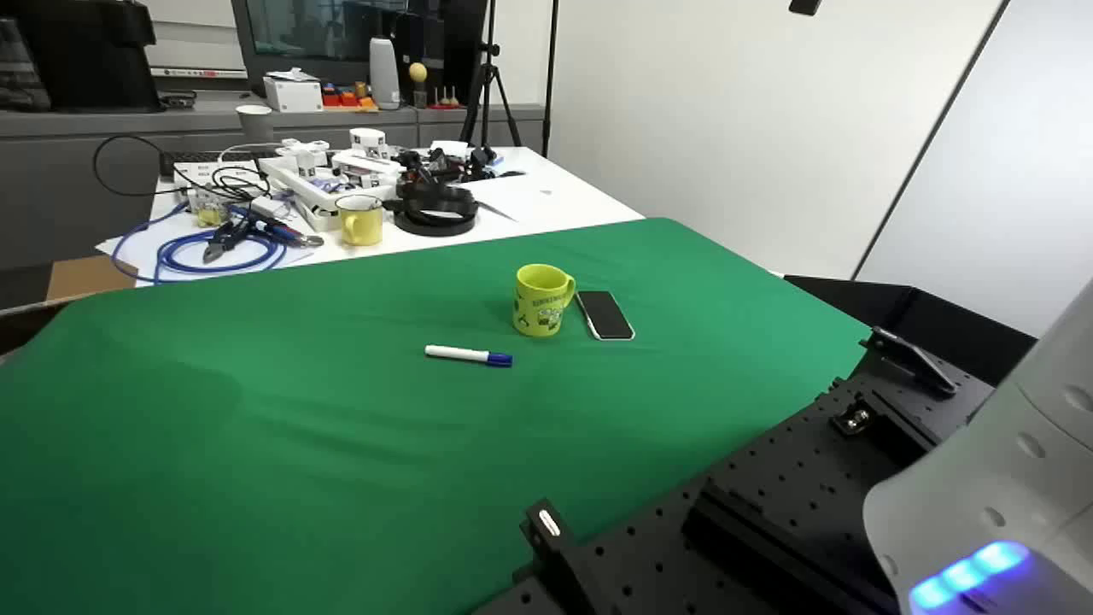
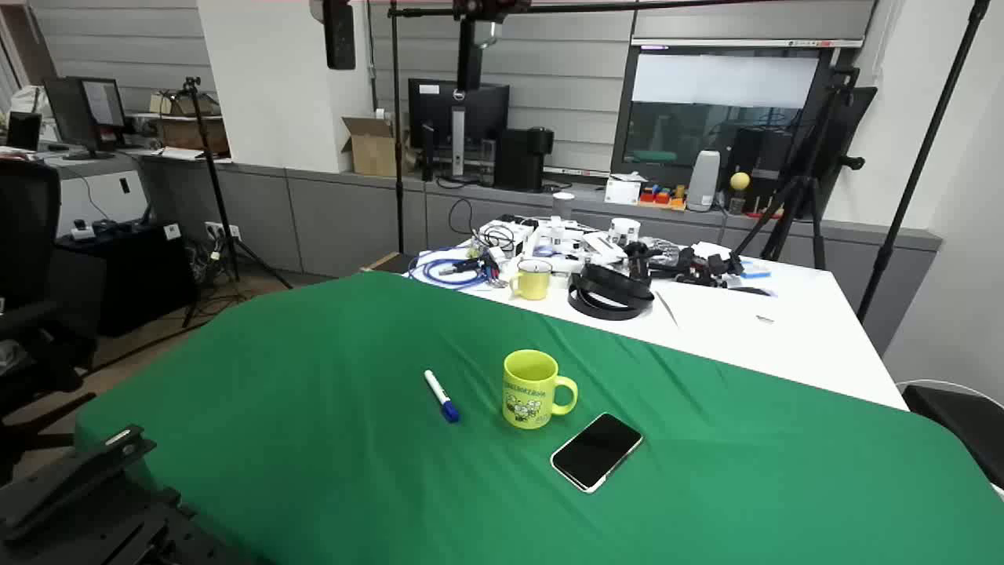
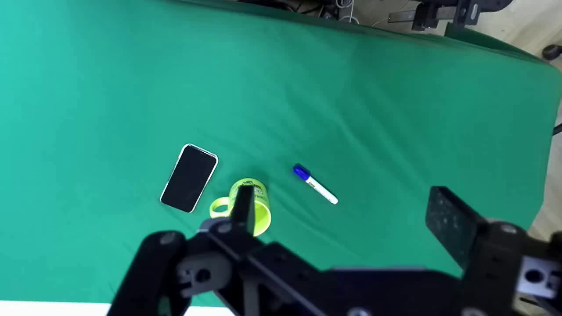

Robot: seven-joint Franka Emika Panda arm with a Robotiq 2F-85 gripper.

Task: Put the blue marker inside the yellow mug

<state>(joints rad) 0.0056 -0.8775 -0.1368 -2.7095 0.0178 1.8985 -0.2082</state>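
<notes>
The blue marker, white with a blue cap, lies flat on the green cloth in both exterior views (image 1: pixel 468 355) (image 2: pixel 442 396) and in the wrist view (image 3: pixel 315 184). The yellow mug with dark print stands upright beside it, apart from it, in both exterior views (image 1: pixel 538 303) (image 2: pixel 525 396). In the wrist view the mug (image 3: pixel 263 202) is partly hidden behind the left finger. My gripper (image 3: pixel 343 195) is open, fingers wide apart with nothing between them, high above the cloth. Its fingers also hang at the top of an exterior view (image 2: pixel 405 67).
A dark phone (image 1: pixel 606 316) (image 2: pixel 596 453) (image 3: pixel 189 177) lies beside the mug on its handle side. Behind the cloth, a white table holds a paler yellow mug (image 1: pixel 361 224) (image 2: pixel 532 281), a black strap roll (image 1: pixel 435 209), blue cable (image 1: pixel 218 256) and other clutter.
</notes>
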